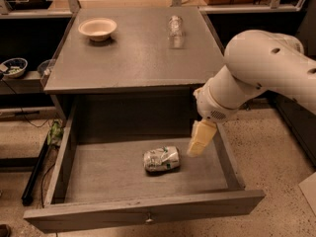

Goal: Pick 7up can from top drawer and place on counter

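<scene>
The 7up can (pixel 161 159), silver-white with green markings and dented, lies on its side on the floor of the open top drawer (pixel 94 177), near its middle. My gripper (pixel 196 147) hangs inside the drawer, just right of the can and a little above the drawer floor, not touching the can. The white arm reaches in from the right. The grey counter (pixel 133 58) is the cabinet top above the drawer.
A tan bowl (pixel 98 28) sits at the counter's back left. A clear plastic bottle (pixel 175 25) lies at the back right. A shelf with a small bowl (pixel 13 67) stands to the left. The drawer's front panel with a knob (pixel 148 218) juts toward the camera.
</scene>
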`<state>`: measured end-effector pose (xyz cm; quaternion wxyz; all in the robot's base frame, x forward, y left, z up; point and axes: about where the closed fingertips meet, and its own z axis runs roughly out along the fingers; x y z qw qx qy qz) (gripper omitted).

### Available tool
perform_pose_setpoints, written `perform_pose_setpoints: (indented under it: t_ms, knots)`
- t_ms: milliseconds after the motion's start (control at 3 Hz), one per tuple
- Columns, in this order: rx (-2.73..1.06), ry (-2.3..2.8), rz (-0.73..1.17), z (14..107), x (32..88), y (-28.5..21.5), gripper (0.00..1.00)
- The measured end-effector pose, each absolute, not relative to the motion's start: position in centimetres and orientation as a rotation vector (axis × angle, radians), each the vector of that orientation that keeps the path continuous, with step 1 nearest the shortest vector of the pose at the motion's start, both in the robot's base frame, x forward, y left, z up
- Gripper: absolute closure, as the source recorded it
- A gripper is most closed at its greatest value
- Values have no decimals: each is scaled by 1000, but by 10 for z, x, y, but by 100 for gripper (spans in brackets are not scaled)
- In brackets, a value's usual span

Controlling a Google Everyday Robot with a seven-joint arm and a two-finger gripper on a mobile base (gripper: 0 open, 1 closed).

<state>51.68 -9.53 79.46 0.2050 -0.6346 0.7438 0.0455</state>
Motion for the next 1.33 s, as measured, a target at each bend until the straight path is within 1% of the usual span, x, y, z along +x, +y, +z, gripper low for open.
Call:
perform_pose_setpoints:
  t_ms: [333, 667, 1333]
  knots:
    - [-1732, 2058, 197, 761, 522, -80, 0]
    - [-1739, 2045, 189, 760, 522, -76, 0]
    - [-1808, 1923, 123, 751, 517, -35, 0]
